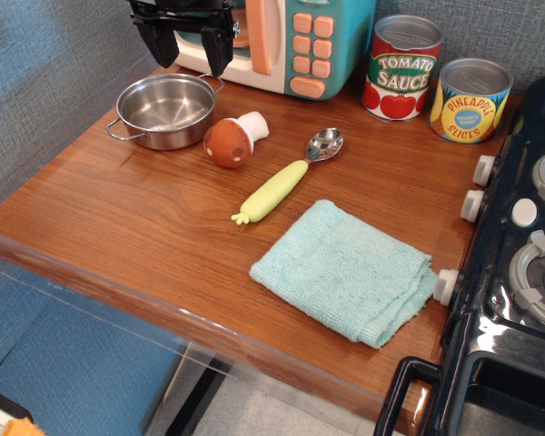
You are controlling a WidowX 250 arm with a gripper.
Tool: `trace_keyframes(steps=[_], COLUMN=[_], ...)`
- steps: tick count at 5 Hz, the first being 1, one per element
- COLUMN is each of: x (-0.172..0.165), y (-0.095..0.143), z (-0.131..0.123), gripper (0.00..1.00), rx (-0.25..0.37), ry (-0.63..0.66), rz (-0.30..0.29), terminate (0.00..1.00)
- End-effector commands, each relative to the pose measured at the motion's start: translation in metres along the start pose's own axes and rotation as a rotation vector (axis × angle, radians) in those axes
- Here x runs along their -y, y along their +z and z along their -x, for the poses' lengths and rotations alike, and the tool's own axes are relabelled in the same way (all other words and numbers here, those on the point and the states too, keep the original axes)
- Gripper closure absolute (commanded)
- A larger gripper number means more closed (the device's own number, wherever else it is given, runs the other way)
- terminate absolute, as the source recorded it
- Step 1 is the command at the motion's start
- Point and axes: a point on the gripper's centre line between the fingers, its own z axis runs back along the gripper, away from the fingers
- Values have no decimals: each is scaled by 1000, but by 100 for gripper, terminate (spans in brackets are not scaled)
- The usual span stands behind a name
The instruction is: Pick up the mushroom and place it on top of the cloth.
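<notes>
Toward the far left of the wooden counter (145, 227), the mushroom (234, 139) lies tipped on its side, its reddish-brown cap pointing near-left and its short white stem pointing far-right — so its long axis runs diagonally across the board. It sits just beside the steel pot (163, 109), on that pot's right, and well apart from the cloth (345, 271), which lies flat at the near right by the stove's edge. The gripper (193, 41) hangs above the far edge of the counter, in front of the toy microwave (291, 45), with its two dark fingers pointing down and spread wide, nothing between them. From there the mushroom lies nearer to the camera and a little to the right, lower down on the surface; the move I judge to come first is a short descent forward onto it. Closing across the narrow stem-to-cap waist would likely hold better than squeezing along the diagonal. A yellow-green spoon (282, 182) lies between mushroom and cloth, a thing to carry over rather than brush.
</notes>
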Motion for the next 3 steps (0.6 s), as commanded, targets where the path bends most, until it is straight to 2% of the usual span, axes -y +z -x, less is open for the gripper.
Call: trace_keyframes(steps=[1, 3], x=[0, 24], y=[0, -6], z=[0, 7], gripper=[0, 0], rx=[0, -12], ry=[0, -30], rz=[0, 29], terminate=[0, 0])
